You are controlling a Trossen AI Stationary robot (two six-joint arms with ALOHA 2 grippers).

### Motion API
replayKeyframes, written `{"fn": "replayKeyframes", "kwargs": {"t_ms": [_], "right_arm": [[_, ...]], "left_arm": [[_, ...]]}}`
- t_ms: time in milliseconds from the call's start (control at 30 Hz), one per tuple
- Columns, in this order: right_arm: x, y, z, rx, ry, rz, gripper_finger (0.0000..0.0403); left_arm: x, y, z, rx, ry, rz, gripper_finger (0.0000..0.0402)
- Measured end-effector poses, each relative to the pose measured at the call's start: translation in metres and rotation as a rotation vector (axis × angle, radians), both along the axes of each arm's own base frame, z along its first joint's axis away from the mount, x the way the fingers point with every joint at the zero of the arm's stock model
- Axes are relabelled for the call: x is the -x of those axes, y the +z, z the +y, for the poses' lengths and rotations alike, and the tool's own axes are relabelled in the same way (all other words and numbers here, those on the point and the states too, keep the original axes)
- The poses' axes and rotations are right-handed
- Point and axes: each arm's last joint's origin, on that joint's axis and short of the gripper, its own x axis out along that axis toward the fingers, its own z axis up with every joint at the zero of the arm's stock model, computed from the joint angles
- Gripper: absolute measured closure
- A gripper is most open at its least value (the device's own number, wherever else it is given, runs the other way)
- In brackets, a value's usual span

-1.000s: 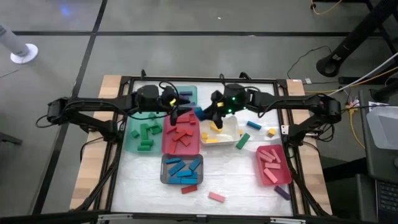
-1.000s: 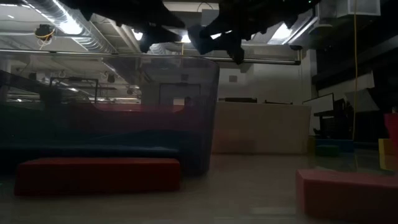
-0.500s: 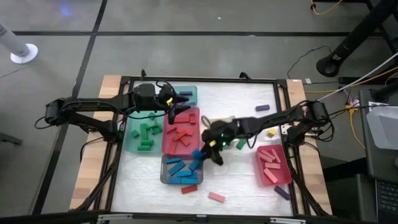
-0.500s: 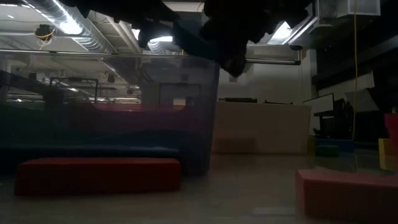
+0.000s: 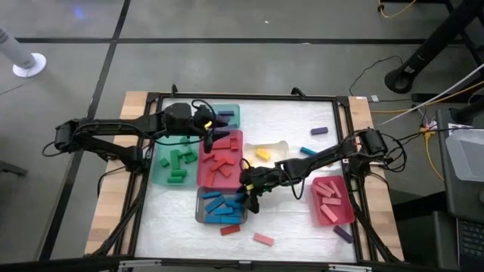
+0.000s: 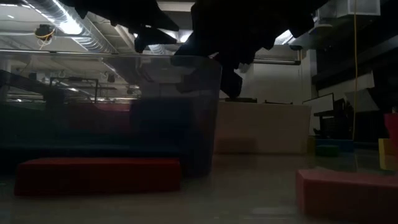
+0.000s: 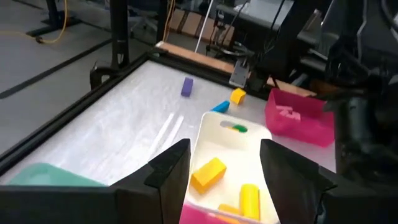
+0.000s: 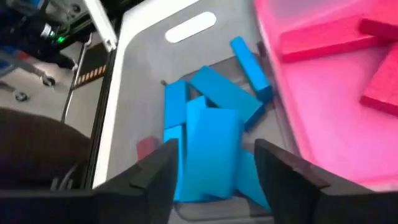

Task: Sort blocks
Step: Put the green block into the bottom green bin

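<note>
Grey tray (image 8: 143,93), blue block (image 8: 211,152) between parted right fingers (image 8: 283,171)

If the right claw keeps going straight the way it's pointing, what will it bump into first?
Most likely the pile of blue blocks in the grey tray. The right claw points down into that tray, open, with a blue block right between its fingers. How far off the pile is, I can't tell.
</note>
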Motion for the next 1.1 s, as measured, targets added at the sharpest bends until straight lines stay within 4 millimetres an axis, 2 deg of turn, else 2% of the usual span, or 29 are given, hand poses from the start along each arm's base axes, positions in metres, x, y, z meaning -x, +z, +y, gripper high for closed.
{"fn": "replayKeyframes", "kwargs": {"t_ms": [167,367,500,633,767,900,1000,1100], "right_arm": [[-0.003,0.006,-0.005,-0.067,-0.013,0.008,0.0154],[-0.015,0.045,-0.02,-0.2,0.134,0.1,0.0145],[-0.013,0.075,-0.035,-0.259,0.147,0.295,0.0158],[0.003,0.102,-0.044,-0.245,0.085,0.535,0.0171],[0.022,0.121,-0.049,-0.217,-0.143,0.759,0.0179],[0.043,0.12,-0.047,-0.165,-0.482,0.995,0.018],[0.06,0.117,-0.043,-0.123,-0.64,1.163,0.018],[0.063,0.111,-0.04,-0.152,-0.671,1.143,0.018]], "left_arm": [[0.001,-0.004,0.0,0.006,-0.001,0.044,0.0219],[0.001,-0.004,0.0,-0.008,-0.006,0.05,0.0219],[0.001,-0.004,0.0,-0.034,-0.014,0.055,0.0219],[0.001,-0.004,0.0,-0.049,-0.019,0.058,0.0219],[0.001,-0.004,0.0,-0.05,-0.019,0.059,0.0219],[0.001,-0.004,0.0,-0.05,-0.02,0.059,0.0219],[0.002,-0.004,0.0,-0.077,-0.029,0.065,0.0219],[0.002,-0.004,0.0,-0.112,-0.041,0.072,0.0219]]}}
